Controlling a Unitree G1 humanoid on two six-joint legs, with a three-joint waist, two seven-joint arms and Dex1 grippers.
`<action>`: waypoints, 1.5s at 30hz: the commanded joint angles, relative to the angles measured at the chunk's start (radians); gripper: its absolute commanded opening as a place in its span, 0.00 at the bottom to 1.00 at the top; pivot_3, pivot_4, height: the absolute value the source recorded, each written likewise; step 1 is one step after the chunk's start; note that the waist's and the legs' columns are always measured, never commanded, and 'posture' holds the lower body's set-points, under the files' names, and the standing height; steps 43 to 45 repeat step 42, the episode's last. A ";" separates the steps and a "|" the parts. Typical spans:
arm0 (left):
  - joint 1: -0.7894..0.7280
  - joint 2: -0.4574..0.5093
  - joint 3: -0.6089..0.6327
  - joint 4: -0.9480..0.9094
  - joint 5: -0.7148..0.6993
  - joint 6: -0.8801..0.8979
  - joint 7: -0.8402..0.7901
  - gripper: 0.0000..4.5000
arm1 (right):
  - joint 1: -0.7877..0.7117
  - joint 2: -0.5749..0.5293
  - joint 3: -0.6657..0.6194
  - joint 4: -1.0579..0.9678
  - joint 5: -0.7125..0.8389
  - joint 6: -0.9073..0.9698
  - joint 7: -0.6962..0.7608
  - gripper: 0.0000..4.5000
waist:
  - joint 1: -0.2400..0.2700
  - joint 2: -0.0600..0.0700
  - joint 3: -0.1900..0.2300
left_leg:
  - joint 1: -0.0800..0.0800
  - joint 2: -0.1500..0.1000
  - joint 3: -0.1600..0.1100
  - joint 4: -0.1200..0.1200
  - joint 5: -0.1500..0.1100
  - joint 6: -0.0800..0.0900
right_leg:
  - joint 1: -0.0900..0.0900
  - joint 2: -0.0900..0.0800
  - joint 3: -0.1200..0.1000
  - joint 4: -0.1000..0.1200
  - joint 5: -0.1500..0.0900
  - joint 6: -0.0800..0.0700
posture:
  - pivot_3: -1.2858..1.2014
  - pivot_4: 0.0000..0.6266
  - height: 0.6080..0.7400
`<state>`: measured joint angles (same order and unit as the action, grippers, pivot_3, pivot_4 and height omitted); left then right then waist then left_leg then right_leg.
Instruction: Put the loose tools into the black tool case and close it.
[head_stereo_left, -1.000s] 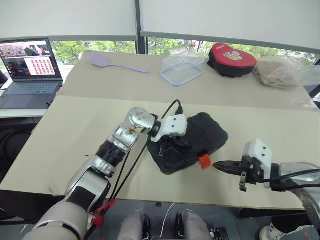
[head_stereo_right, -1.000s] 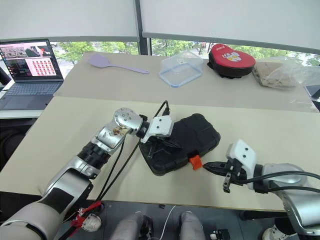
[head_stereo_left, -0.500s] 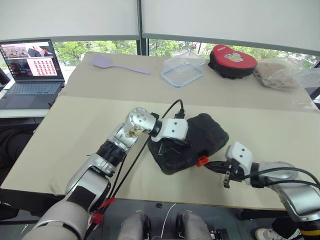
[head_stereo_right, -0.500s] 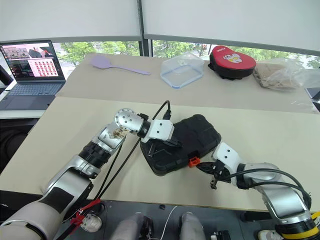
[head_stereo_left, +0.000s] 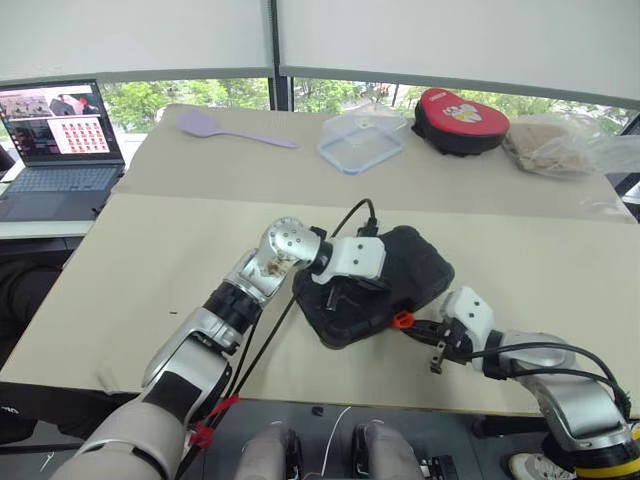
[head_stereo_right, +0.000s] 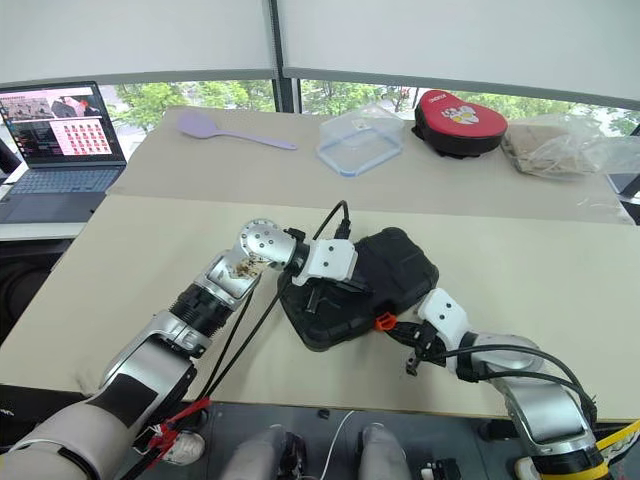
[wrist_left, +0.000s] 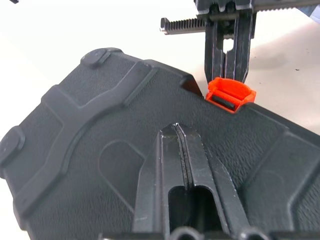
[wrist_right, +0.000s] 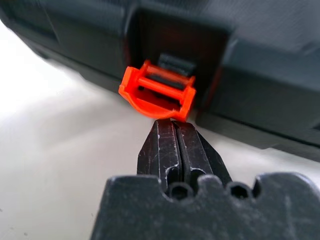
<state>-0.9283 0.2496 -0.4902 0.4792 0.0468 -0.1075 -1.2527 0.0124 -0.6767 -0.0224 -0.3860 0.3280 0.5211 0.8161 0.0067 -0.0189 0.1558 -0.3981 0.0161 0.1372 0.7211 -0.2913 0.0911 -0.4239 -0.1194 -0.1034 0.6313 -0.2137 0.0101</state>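
The right hand (head_stereo_right: 400, 334) is sitting lowest and closest to me, down at the near edge of the bench (head_stereo_left: 150, 270), its two black fingers (wrist_right: 175, 150) clenched tight together with nothing between them. The tips are pressing up against the small orange latch (wrist_right: 157, 92), which is hanging open and sticking out from the front edge of the black tool case (head_stereo_left: 400, 270). From the left wrist view the same pair of fingers is standing just behind that latch, touching it.

The case itself is lying flat on the bench, lid down on its base, turned at an angle so the latch side is facing the near right corner. The left hand (head_stereo_left: 340, 300) is resting on top of the lid, fingers (wrist_left: 182, 150) also clenched shut and empty, tips laid flat against the textured black plastic near the middle of the lid. A black cable is looping up over that wrist.

Further back, on the second bench surface, a clear plastic box (head_stereo_left: 362, 140) is sitting near the middle, with a lilac spatula (head_stereo_left: 225, 127) lying well off to its left and a red-and-black pouch (head_stereo_left: 462, 118) just to its right. A crumpled clear bag (head_stereo_left: 560, 145) is lying beyond the pouch at the far right. Off the left side an open laptop (head_stereo_left: 55, 140) is glowing on a separate desk.
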 joint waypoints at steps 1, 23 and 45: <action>0.031 0.009 -0.068 0.066 0.084 -0.033 -0.008 0.01 | -0.034 0.014 -0.093 -0.127 0.094 0.009 -0.022 0.00 | -0.001 0.000 0.000 | 0.000 0.000 0.000 0.000 0.000 0.000 | 0.000 0.000 0.000 0.000 0.000 0.000 | 0.52 0.24 0.93; 0.080 0.098 0.107 -0.049 -0.056 0.177 -0.027 0.15 | 0.005 -0.131 -0.204 -0.102 0.216 0.046 0.135 0.00 | -0.004 0.005 -0.005 | 0.001 0.000 0.000 -0.001 -0.001 0.002 | 0.000 -0.001 0.002 -0.001 0.002 0.000 | 0.52 0.24 0.93; 0.675 0.830 0.820 -0.708 -0.693 0.938 -0.217 1.00 | -0.157 -0.562 -0.366 0.326 0.332 0.062 0.664 0.98 | 0.005 0.008 0.005 | 0.000 -0.002 -0.003 -0.005 -0.001 0.000 | 0.000 -0.011 0.003 -0.005 -0.001 0.001 | 0.52 0.24 0.93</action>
